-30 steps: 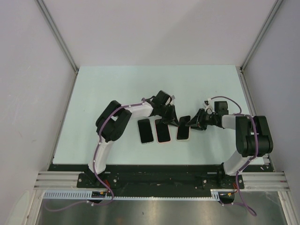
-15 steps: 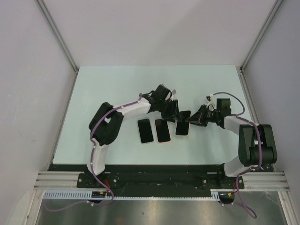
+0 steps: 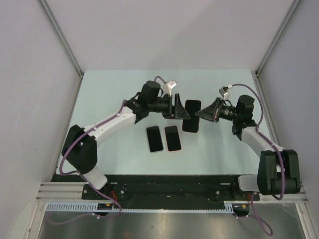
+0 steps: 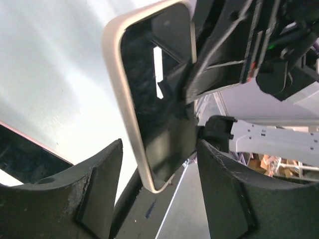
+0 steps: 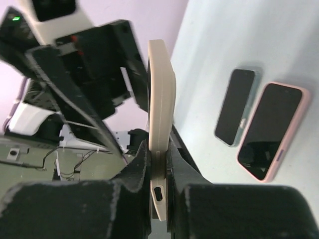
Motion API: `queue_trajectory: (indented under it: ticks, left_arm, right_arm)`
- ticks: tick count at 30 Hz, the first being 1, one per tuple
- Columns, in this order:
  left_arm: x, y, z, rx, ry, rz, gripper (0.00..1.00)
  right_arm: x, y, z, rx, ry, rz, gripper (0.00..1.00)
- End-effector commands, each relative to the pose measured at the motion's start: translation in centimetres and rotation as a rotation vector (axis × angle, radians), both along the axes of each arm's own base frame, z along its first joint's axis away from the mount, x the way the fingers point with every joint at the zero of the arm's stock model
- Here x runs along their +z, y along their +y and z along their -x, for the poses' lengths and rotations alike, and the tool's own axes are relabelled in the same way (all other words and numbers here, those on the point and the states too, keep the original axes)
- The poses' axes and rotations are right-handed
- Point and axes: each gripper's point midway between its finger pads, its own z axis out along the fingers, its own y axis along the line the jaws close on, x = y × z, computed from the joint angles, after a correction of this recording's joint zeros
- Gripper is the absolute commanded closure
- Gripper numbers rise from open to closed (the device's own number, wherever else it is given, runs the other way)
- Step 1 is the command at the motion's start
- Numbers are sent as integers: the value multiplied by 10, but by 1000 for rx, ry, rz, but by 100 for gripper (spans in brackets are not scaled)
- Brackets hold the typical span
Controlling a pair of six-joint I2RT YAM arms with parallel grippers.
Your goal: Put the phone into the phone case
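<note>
Top external: the cream phone case (image 3: 191, 115) has risen off the desk (image 3: 109, 94) toward the far edge, right tool (image 3: 202, 113) clamped on it, left tool (image 3: 178, 107) beside it, a phone already in the case; the pink-rimmed phone (image 3: 173, 138) lies flat nearer the near edge. Left wrist: its fingers (image 4: 94, 199) stand apart, and the case's dark face is the phone's screen. Right wrist: fingers (image 5: 124, 199) hide the case's lower end.

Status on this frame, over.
Right gripper shut on cream case, raised off table. Left gripper open, fingers either side of case. Pink-cased phone, grey-cased phone lie flat nearby, not in the way.
</note>
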Motion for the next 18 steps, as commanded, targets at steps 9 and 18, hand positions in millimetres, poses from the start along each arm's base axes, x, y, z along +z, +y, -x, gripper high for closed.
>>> queue_trajectory:
  ticks: [9,18]
  left_arm:
    - [34,-8,40,-172,48,247,48]
    - [39,-3,30,-124,69,314,95]
  right_arm:
    - [69,17,30,127,-168,-98,89]
    - [48,24,40,131,-137,-30,42]
